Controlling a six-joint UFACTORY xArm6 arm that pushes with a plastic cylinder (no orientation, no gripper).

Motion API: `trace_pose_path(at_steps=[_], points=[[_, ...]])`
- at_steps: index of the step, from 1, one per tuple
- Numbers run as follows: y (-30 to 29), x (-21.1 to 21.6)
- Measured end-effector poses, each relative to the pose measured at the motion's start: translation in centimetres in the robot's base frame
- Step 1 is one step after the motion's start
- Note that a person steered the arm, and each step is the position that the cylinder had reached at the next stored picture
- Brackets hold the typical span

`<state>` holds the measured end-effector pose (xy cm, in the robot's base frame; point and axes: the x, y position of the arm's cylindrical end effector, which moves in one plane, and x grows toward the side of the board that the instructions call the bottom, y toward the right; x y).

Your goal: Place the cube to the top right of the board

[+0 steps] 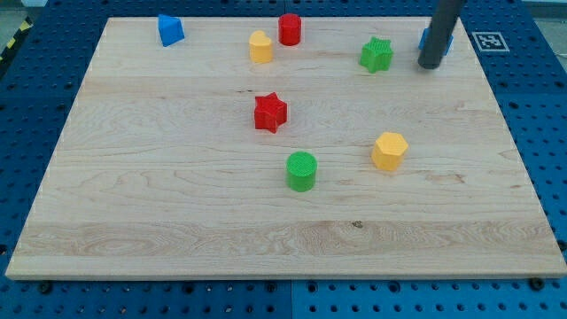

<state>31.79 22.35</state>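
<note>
Our end effector is a plain dark rod with nothing to spread or press together, so it pinches nothing. Our tip (430, 65) rests on the wooden board (177, 204) at the far right, and the blue cube (442, 41) sits just behind the rod, mostly hidden by it; we cannot tell whether the two touch. The cube is already close to the board's far right corner.

Just to the left of the tip stands the green star (376, 55). Further left along the far edge we see the red cylinder (290, 29) with the yellow block (260, 47) just beside it, and well apart, near the far left corner, a blue block (170, 30) of a wedge-like shape. The red star (270, 113) lies around the board's middle. Nearer to us are the green cylinder (301, 171) and, to its right, the yellow hexagonal block (389, 151). The board lies on a blue perforated bench (27, 97).
</note>
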Motion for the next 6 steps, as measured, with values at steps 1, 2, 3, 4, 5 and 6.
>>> trace_pose_path(at_steps=[1, 2, 3, 4, 5, 6], points=[[2.3, 0.0], [2.3, -0.4], [2.3, -3.1], [1.8, -4.7], [1.6, -4.9], [1.4, -5.1]])
